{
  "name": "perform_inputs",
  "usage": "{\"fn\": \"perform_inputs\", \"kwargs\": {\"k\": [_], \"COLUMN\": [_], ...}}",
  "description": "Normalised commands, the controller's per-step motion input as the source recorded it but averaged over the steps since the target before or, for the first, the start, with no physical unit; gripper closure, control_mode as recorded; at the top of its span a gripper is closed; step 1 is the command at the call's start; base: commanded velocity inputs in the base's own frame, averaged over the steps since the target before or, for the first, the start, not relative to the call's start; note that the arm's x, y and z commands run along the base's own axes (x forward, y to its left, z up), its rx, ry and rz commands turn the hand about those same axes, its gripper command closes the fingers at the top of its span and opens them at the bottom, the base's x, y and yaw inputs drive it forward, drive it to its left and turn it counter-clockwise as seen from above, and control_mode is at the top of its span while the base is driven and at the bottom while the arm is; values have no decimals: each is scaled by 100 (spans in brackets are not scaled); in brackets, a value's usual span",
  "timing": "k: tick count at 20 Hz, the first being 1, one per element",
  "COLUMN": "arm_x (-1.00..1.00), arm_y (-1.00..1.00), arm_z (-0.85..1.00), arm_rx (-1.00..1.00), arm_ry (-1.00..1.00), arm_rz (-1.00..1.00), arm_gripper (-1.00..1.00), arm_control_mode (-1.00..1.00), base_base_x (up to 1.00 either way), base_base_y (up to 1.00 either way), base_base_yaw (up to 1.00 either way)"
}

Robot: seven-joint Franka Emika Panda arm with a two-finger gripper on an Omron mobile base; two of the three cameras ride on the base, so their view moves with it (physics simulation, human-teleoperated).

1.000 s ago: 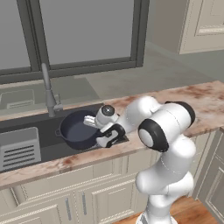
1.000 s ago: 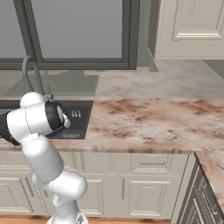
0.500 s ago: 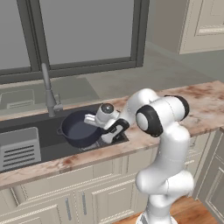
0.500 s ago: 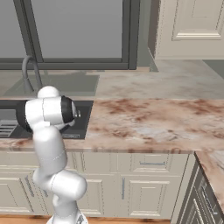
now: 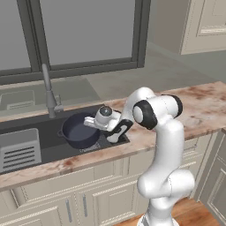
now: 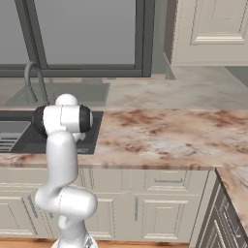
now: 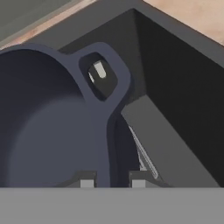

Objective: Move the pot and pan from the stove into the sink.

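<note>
The dark blue-grey pot (image 5: 78, 132) sits low inside the sink (image 5: 44, 155), at its right end. My gripper (image 5: 92, 126) reaches down over the pot's right rim. In the hand view the gripper (image 7: 112, 180) straddles the rim of the pot (image 7: 43, 131), one fingertip (image 7: 87, 180) inside the wall and the other outside, shut on it. One loop handle (image 7: 103, 76) lies just beyond the tips. The pan and the stove are out of view.
A tall curved faucet (image 5: 48, 88) stands behind the basin, and a grey slotted rack (image 5: 20, 148) fills its left end. The sink's right wall (image 7: 175, 87) is close beside the pot. Marble counter (image 5: 203, 101) runs to the right, below a window.
The arm's elbow has swung up and to the right. The hand and the pot have stayed in about the same place inside the sink; the grip on the rim is unchanged.
</note>
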Motion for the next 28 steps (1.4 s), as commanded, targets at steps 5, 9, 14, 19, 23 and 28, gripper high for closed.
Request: {"fn": "perform_inputs", "kwargs": {"k": [5,9,14,19,23,28], "arm_x": [14,49,44,11,29,24], "arm_y": [10,33,24,3,4,5], "arm_z": [-5,-19,-16,-4,-21,-14], "arm_rx": [0,-2,-2,0,0,0], "arm_ry": [0,0,0,0,0,-1], "arm_rz": [-3,-11,-12,-2,-2,-2], "arm_gripper": [100,100,100,100,100,100], "arm_control_mode": [-100,-100,-100,-100,-100,-100], "base_base_x": [0,0,0,0,0,0], "base_base_y": [0,0,0,0,0,0], "base_base_yaw": [0,0,0,0,0,0]}}
